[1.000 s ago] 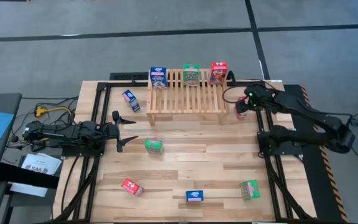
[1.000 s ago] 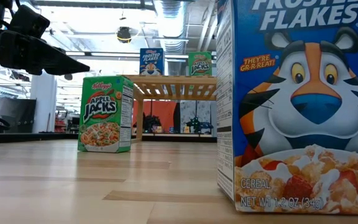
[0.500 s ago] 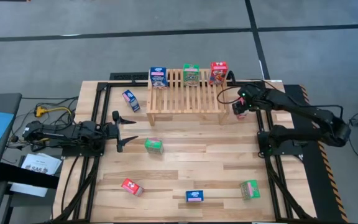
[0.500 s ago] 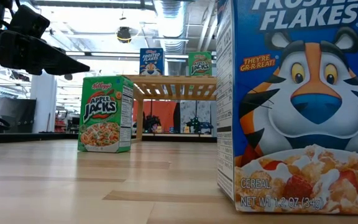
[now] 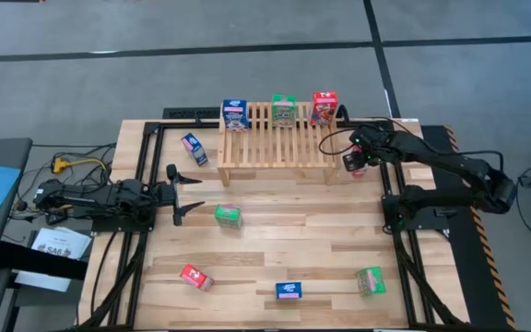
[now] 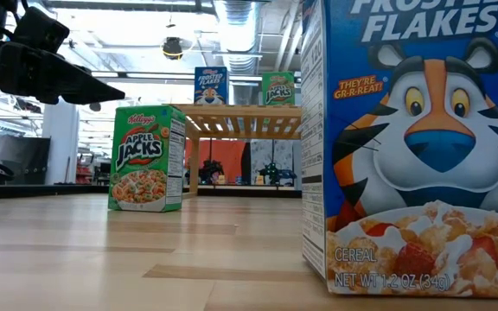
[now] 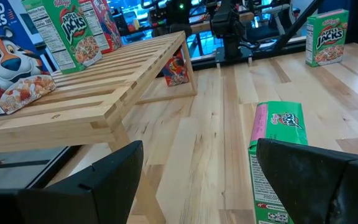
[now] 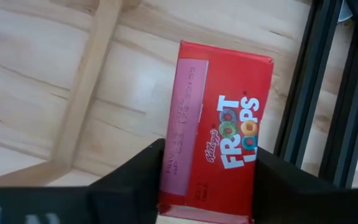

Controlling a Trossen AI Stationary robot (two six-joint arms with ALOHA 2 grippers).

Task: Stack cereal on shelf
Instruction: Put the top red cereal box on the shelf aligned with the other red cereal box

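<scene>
The slatted wooden shelf (image 5: 275,140) stands at the table's far side. Upright along its far edge are a blue (image 5: 235,114), a green (image 5: 284,111) and a red cereal box (image 5: 324,108). My right gripper (image 5: 354,160) is at the shelf's right end, shut on another red cereal box (image 8: 219,134). My left gripper (image 5: 189,194) hovers open at the table's left. A green box (image 7: 275,155) lies on the table just ahead of its fingers. My right gripper pinches the red box between its two fingers, one on the broad front and one on the back, near one end of the box. The fingers come from above, pointing down. The box's top end faces up, over the table beside the shelf's leg.
More boxes are on the table: blue (image 5: 194,148) left of the shelf, red (image 5: 194,277), blue (image 5: 290,290) and green (image 5: 370,280) near the front edge. Black frame rails (image 8: 316,93) run close beside the held box. Bare planks lie in the table's middle.
My right gripper has shifted a little toward the table's left, closer to the shelf's right end, over the red box.
</scene>
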